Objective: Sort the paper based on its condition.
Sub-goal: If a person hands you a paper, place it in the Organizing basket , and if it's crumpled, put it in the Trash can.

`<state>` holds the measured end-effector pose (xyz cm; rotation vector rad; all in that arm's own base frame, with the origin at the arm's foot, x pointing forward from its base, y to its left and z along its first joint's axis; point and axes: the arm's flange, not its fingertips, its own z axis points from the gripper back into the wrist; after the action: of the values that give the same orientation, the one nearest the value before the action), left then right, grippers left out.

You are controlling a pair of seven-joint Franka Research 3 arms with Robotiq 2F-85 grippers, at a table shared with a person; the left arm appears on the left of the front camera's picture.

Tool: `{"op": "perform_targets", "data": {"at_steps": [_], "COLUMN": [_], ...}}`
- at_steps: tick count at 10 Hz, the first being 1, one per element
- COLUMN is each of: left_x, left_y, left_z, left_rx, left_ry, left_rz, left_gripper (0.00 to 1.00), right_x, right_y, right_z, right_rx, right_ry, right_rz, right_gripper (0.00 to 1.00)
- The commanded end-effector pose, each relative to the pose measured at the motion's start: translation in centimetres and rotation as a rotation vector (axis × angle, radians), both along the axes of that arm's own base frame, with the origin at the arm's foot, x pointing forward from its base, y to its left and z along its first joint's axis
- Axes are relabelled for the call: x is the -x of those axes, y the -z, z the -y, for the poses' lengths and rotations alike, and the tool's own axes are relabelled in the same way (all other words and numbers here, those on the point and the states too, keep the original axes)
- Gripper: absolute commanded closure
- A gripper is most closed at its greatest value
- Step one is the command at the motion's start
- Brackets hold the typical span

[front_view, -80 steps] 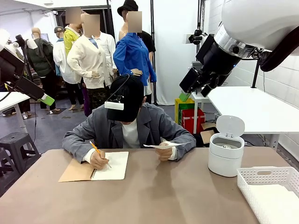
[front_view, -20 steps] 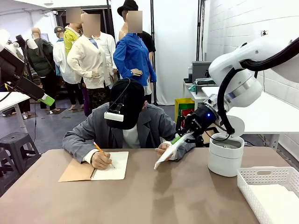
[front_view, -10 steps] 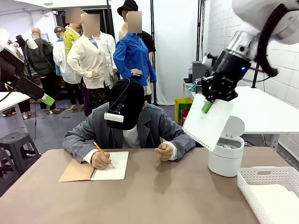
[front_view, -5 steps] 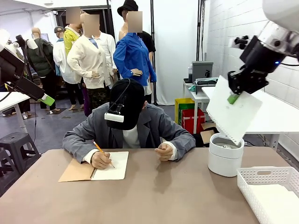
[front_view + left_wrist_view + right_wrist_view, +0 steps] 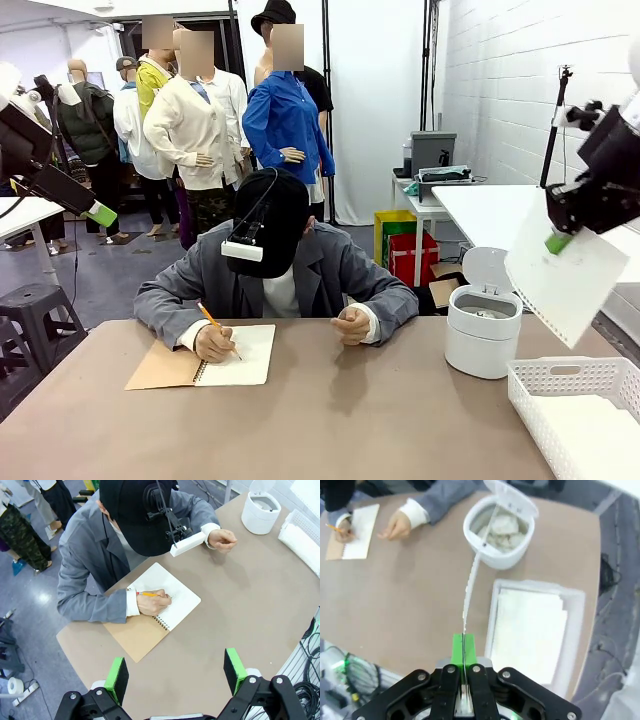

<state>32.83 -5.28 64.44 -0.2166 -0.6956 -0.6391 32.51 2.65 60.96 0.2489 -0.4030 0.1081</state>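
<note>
Right fingers point(image 5: 557, 241) pinching paper point(image 5: 570, 285), aloft, left fingers point(image 5: 117, 677) apart

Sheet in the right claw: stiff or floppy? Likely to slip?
Probably light and fairly floppy: the sheet hangs from one pinched edge in the right claw, and looks slightly bowed edge-on in the wrist view. Slip seems unlikely; the green pads are shut flat on it.

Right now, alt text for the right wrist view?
The right gripper, shut on a paper sheet seen edge-on, holds it above the table, beside a tray of flat sheets and pointing toward an open bin of crumpled paper. Farther off, a person's hand rests near a notebook.
</note>
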Motion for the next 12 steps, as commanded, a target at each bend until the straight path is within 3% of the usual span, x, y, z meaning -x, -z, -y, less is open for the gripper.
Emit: {"op": "perform_targets", "data": {"at_steps": [1,6,12], "left_x": [0.0,0.0,0.0], "left_y": [0.0,0.0,0.0], "left_z": [0.0,0.0,0.0], "left_rx": [-0.002,-0.002,-0.002], "left_ry": [0.002,0.002,0.002], "left_rz": [0.001,0.001,0.001], "left_gripper": [0.00,0.00,0.00], "right_x": [-0.7,-0.1,-0.1], "right_y": [-0.7,-0.8,7.8], "right_z": [-0.8,-0.7,1.7], "right_rx": [0.023,0.004,0.031], "right_ry": [-0.031,-0.022,-0.034], "right_rz": [0.037,0.026,-0.051], "right_gripper": [1.00,1.00,1.00]}}
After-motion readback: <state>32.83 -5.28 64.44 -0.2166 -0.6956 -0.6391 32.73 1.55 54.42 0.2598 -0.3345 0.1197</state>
